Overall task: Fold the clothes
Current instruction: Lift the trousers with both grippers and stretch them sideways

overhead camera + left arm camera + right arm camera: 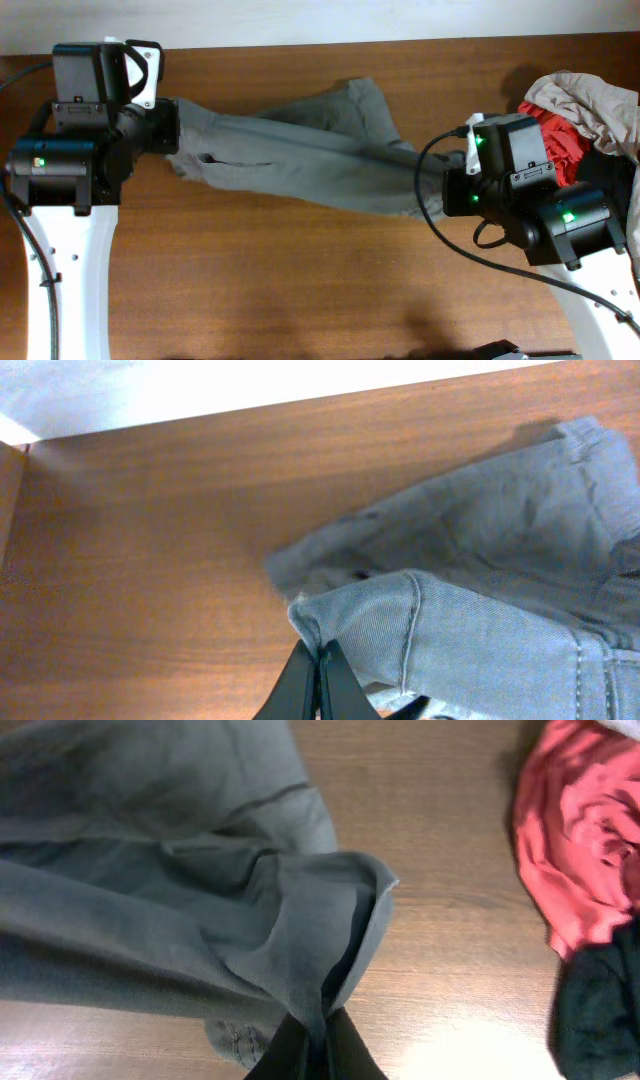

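- Left gripper [320,658] is pinched shut on one end of the grey-olive trousers [300,155], by a thick stitched seam.
- Right gripper [322,1025] is pinched shut on the other end.
- They stretch from upper left to middle right of the overhead view, over the wooden table [300,290].
- This step looks like pulling them straight; next, lay them flat and fold.
- Cloth looks soft and wrinkly.
- A red garment [553,135], black garment [600,1010] and pale garment [590,95] sit bunched far right.

- A brown wooden table [300,290], glossy.
- Wrinkled grey-olive cotton trousers [300,165] stretched across its middle (only partly resting on it).
- A heap of red, black and beige garments [590,105] at its right end.
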{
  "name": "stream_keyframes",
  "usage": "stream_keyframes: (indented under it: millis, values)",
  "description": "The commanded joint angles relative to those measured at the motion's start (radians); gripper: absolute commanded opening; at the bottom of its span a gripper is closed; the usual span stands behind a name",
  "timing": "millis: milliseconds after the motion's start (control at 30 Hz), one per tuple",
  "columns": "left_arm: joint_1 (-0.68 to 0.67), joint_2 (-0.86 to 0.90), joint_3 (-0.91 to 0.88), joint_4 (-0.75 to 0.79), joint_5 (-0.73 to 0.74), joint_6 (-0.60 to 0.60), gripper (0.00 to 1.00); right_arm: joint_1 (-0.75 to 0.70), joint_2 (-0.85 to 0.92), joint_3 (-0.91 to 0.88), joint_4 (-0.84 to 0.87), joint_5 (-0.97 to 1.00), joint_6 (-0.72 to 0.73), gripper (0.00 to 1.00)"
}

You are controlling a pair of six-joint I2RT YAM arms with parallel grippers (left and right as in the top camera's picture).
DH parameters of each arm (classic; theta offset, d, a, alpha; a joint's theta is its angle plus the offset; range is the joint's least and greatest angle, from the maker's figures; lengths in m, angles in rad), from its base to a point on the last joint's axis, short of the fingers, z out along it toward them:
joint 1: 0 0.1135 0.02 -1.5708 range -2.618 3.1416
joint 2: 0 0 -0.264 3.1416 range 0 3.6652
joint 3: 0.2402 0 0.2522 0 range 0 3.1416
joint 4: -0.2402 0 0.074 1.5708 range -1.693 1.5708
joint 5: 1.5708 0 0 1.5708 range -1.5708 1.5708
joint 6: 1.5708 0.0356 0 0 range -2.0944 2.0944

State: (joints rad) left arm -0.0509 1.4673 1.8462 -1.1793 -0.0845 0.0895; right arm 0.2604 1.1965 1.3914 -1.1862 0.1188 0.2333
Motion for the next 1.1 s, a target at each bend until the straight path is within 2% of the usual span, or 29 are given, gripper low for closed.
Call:
stream_keyframes:
  millis: [0,33,67,100,133,167,200,233,267,300,367,467,567,633,700,800,1067]
  values:
    - [0.010,-0.003,0.021,0.060,-0.031,0.016,0.00,-0.072,-0.013,0.071,0.013,-0.029,-0.039,0.04]
    - [0.010,-0.003,0.023,0.071,-0.014,0.017,0.00,-0.073,-0.013,0.087,0.023,-0.093,-0.111,0.04]
    - [0.010,-0.003,0.027,0.087,0.012,0.017,0.00,-0.073,-0.013,0.111,0.024,-0.080,-0.122,0.04]
    - [0.010,-0.003,0.032,0.097,0.033,0.021,0.00,-0.074,-0.012,0.135,0.022,-0.009,-0.070,0.04]
    - [0.010,-0.003,0.037,0.104,0.055,0.033,0.00,-0.080,-0.013,0.164,0.013,0.092,0.045,0.04]
    - [0.010,-0.003,0.044,0.109,0.083,0.048,0.00,-0.085,-0.013,0.186,0.008,0.119,0.111,0.04]
    - [0.010,-0.003,0.054,0.108,0.100,0.055,0.00,-0.085,-0.012,0.212,0.021,0.062,0.102,0.04]
    - [0.010,-0.003,0.061,0.106,0.104,0.055,0.00,-0.081,-0.012,0.229,0.046,-0.049,-0.013,0.04]
    - [0.010,-0.004,0.074,0.090,0.100,0.054,0.00,-0.076,-0.012,0.251,0.057,-0.159,-0.187,0.04]
    - [0.010,-0.005,0.083,0.068,0.096,0.053,0.00,-0.078,-0.012,0.261,0.051,-0.108,-0.168,0.04]
    - [0.010,-0.008,0.092,0.019,0.096,0.053,0.00,-0.087,-0.012,0.266,0.034,0.028,-0.016,0.04]
    - [0.010,-0.008,0.092,-0.026,0.088,0.054,0.00,-0.090,-0.002,0.266,0.021,-0.114,-0.147,0.04]
    - [0.010,-0.012,0.092,-0.051,0.085,0.055,0.00,-0.092,0.002,0.266,-0.016,-0.051,-0.110,0.04]
    - [0.010,-0.019,0.092,-0.063,0.085,0.055,0.00,-0.090,0.000,0.266,-0.019,-0.091,-0.109,0.04]
    - [0.010,-0.029,0.092,-0.070,0.085,0.055,0.00,-0.086,0.000,0.266,-0.030,-0.137,-0.189,0.04]
    - [0.010,-0.039,0.092,-0.063,0.086,0.055,0.00,-0.086,0.000,0.266,-0.037,-0.081,-0.124,0.04]
    - [0.010,-0.069,0.187,-0.041,0.090,0.058,0.00,-0.086,-0.025,0.299,-0.005,-0.069,-0.082,0.04]
